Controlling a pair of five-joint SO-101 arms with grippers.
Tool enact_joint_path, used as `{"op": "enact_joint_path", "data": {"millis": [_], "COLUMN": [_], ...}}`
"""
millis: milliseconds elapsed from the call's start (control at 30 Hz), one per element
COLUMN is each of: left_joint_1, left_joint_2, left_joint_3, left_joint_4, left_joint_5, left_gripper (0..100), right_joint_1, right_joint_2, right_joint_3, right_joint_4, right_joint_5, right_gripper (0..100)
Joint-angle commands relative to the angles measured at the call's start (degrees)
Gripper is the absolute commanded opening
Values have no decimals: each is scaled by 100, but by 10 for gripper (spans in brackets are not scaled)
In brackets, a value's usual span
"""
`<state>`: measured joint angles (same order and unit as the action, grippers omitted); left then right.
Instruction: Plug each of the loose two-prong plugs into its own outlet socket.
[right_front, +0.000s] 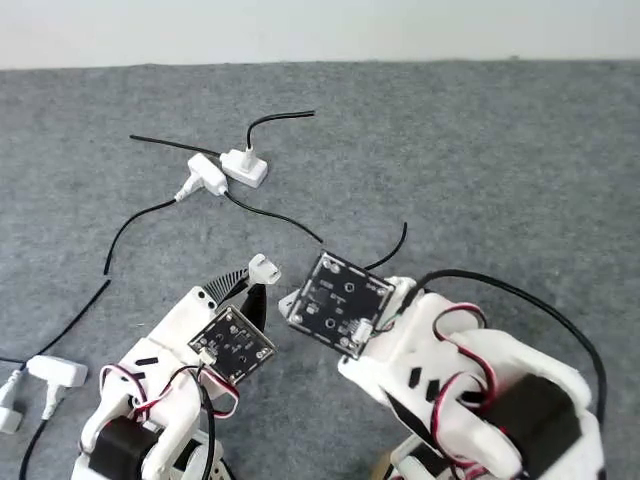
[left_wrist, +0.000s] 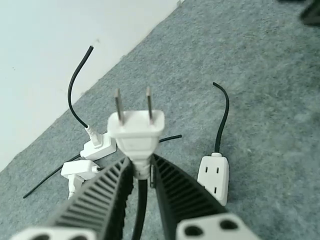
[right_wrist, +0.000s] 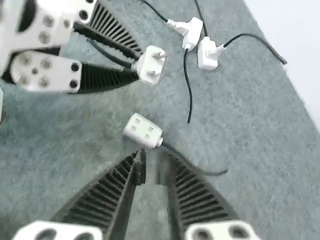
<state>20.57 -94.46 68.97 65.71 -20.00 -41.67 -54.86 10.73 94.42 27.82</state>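
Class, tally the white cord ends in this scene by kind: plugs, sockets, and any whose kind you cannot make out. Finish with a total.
Plug, prongs showing: 1
Socket, slots showing: 1
Unclear white cord ends: 4
Total: 6

Both arms crouch low, side by side, and angle in toward one another. The left arm stretches forward, and the left end effector is clamped around the base of a white plug. The right arm tips its wrist down. The right end effector hangs with its jaws slightly parted, gripping nothing.
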Motion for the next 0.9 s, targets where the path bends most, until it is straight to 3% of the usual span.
{"op": "enact_joint_path", "data": {"millis": [0,133,400,867], "left_joint_1": [53,149,958,958], "left_joint_2": [-35,-35,-35,-44], "left_joint_3": [-75,-462,-787,-787], "left_joint_4": [-149,237,738,747], "left_joint_5": [-62,-26,18,0], "left_gripper": [11,11,11,11], "right_joint_1": [-57,-84,-1147,-1138], "right_joint_2": [22,4,22,-22], "right_joint_3": [308,1125,1187,1495], "right_joint_4": [-541,-1226,-1393,-1552], "right_joint_5": [-70,-26,-70,-26], "right_gripper": [56,117,146,143]}}
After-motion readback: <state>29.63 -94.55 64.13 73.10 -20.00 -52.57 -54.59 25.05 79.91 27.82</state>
